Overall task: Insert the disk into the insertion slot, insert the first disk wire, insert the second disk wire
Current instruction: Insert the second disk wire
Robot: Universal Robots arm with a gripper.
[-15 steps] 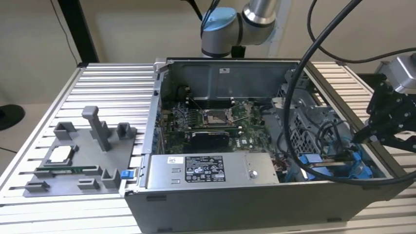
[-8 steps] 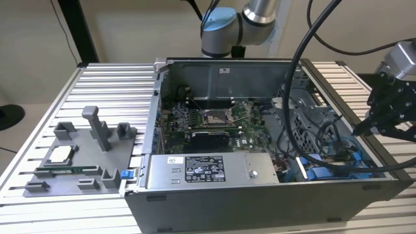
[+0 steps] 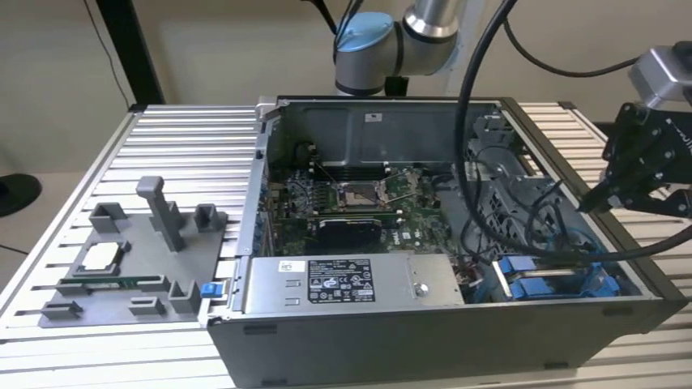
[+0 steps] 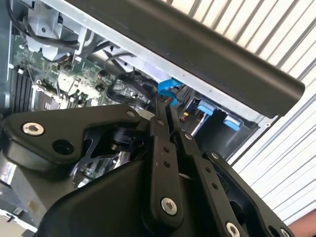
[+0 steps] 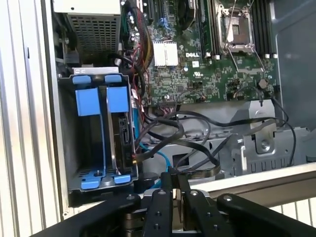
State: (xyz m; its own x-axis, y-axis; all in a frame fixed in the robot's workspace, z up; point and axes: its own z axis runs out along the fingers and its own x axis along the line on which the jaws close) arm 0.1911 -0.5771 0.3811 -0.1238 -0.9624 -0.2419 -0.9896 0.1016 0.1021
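Blue-framed disk [image 5: 117, 101] sits in the insertion slot [image 5: 69, 148], near the tool [image 5: 174, 174]. Tool is closed, fingers [image 5: 167, 185] together, with a blue wire [image 5: 157, 155] just ahead of its tip

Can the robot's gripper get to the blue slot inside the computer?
Probably yes. The computer case is open, and the gripper hangs close by the insertion slot. Black wires lie beside the slot, not over it, so little seems to block the way.

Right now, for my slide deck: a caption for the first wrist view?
Gripper at the open computer case, near the blue-railed insertion slot and cables.
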